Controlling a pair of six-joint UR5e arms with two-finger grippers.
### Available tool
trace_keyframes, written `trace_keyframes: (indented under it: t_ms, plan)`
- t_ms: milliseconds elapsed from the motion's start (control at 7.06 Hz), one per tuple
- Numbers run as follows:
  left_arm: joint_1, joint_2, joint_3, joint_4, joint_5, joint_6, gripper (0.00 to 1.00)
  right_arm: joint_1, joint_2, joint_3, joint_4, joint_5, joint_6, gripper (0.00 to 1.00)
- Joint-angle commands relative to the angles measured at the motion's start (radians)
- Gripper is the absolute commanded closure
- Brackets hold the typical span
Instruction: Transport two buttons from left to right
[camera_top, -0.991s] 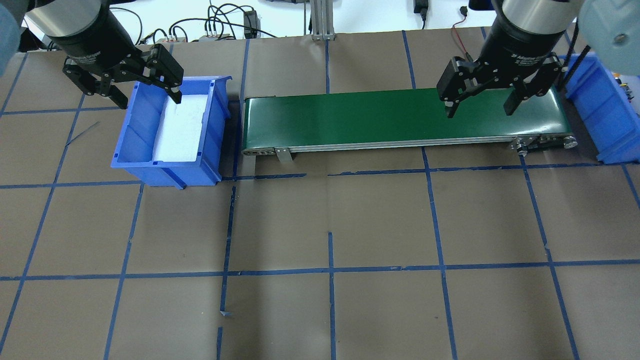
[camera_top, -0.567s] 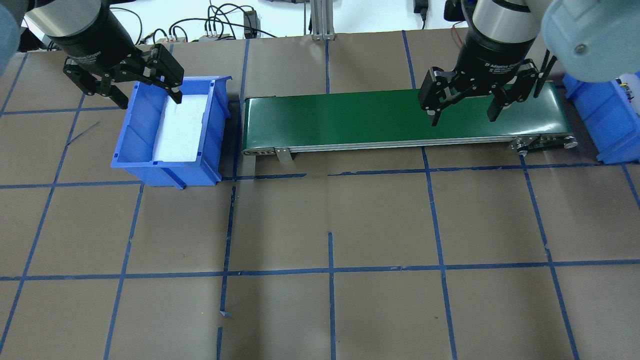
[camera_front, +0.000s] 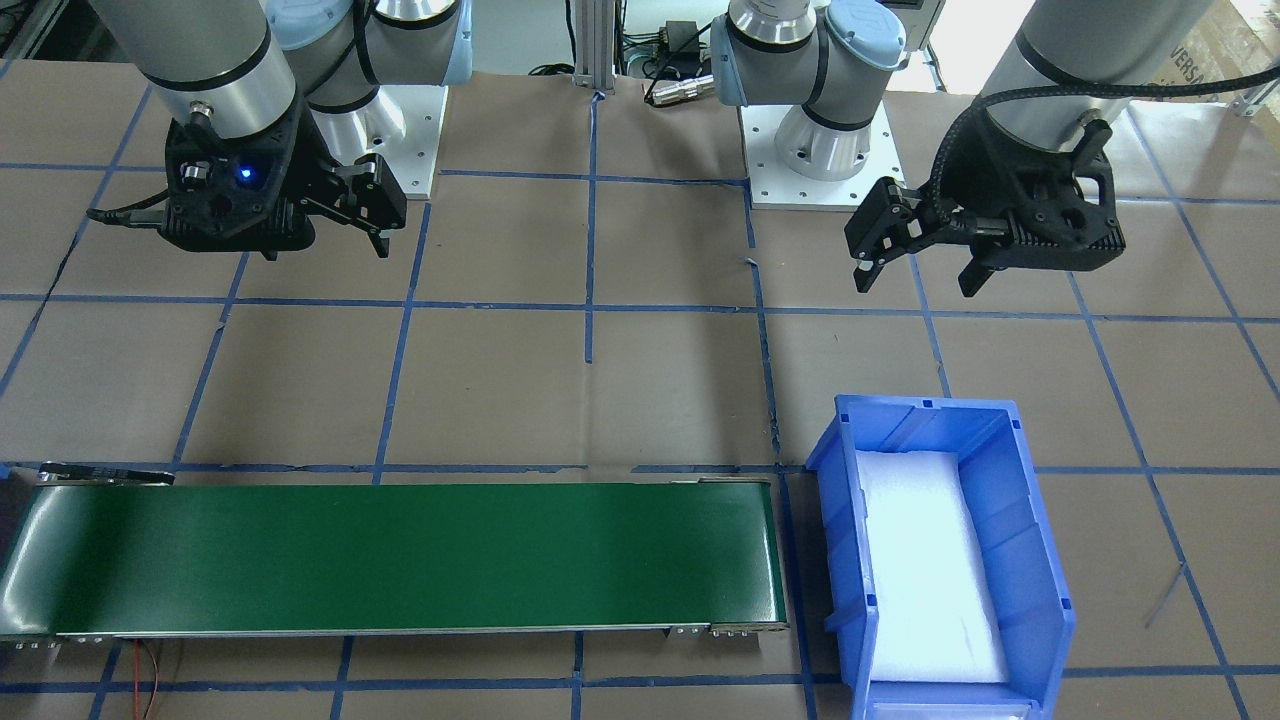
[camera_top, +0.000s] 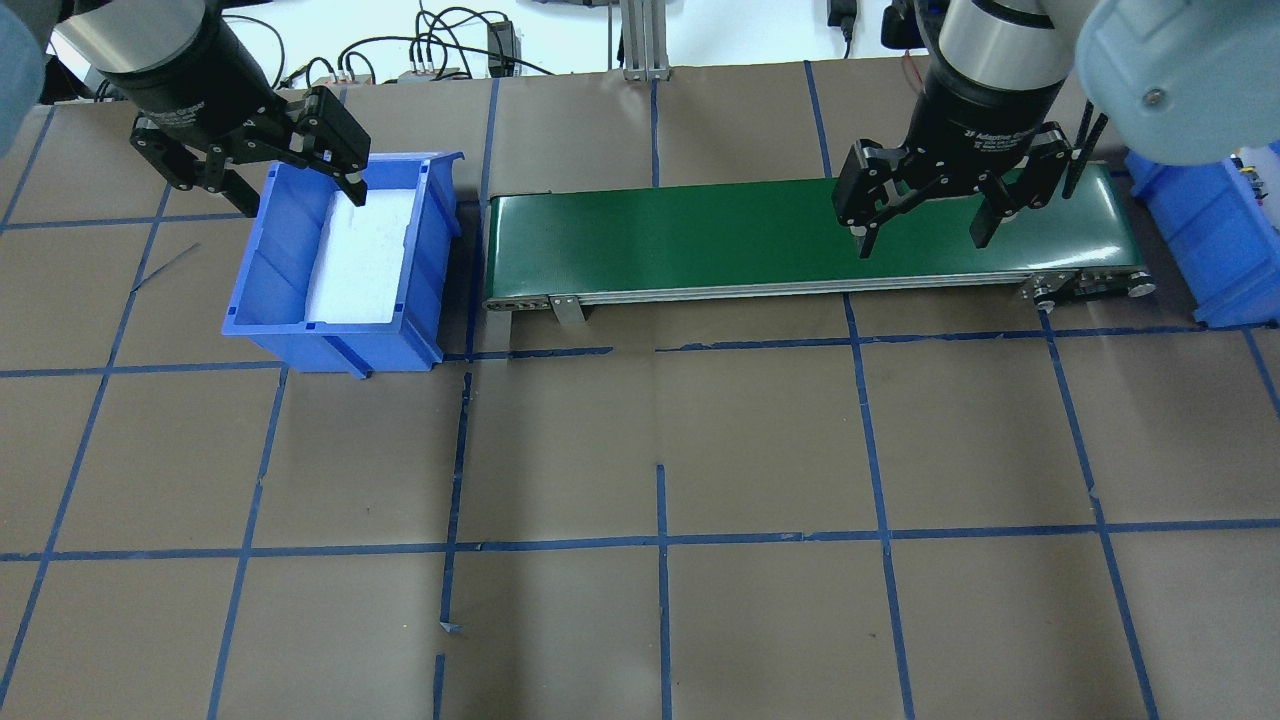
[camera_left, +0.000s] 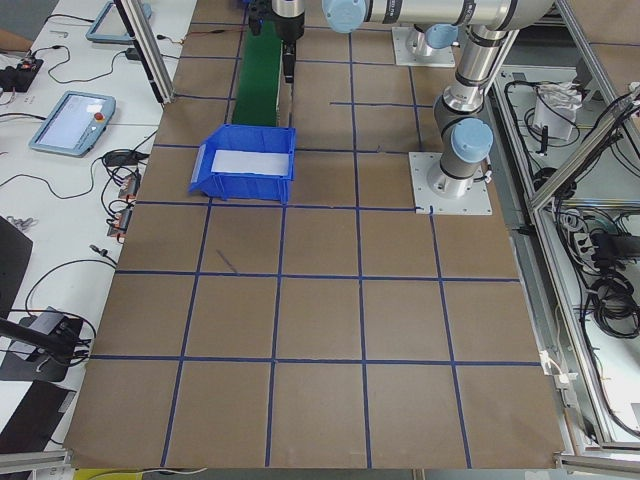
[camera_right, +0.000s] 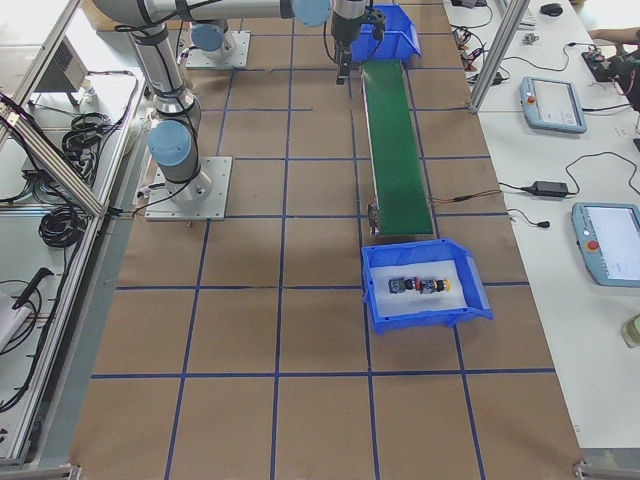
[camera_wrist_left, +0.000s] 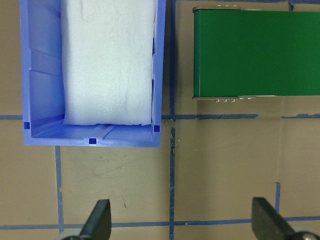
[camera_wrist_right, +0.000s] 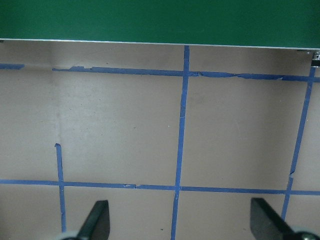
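Two buttons (camera_right: 421, 286) in blue bin (camera_right: 430, 320), lying in line, crosswise to conveyor (camera_right: 395, 140)

The buttons (camera_right: 420, 286) are specks in the right-side view; I can't tell caps from bodies. Overhead, the right bin (camera_top: 1210, 245) runs off the frame, partly behind the right arm's joint (camera_top: 1170, 70). In the wrist views the left gripper (camera_wrist_left: 180, 225) and right gripper (camera_wrist_right: 180, 225) show only finger stubs at the bottom edge.
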Motion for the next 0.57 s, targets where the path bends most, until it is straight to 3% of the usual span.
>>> trace_keyframes:
  t_ms: [0,425]
  plan:
    - [0.0,-0.005,-0.001,0.0,-0.002,0.0,0.0,0.0,0.001,0.0,-0.001,-0.001,0.0,0.0]
    - [-0.002,0.007,0.002,-0.003,-0.002,-0.002,0.0,0.0,0.001,0.002,-0.001,-0.001,-0.002,0.0]
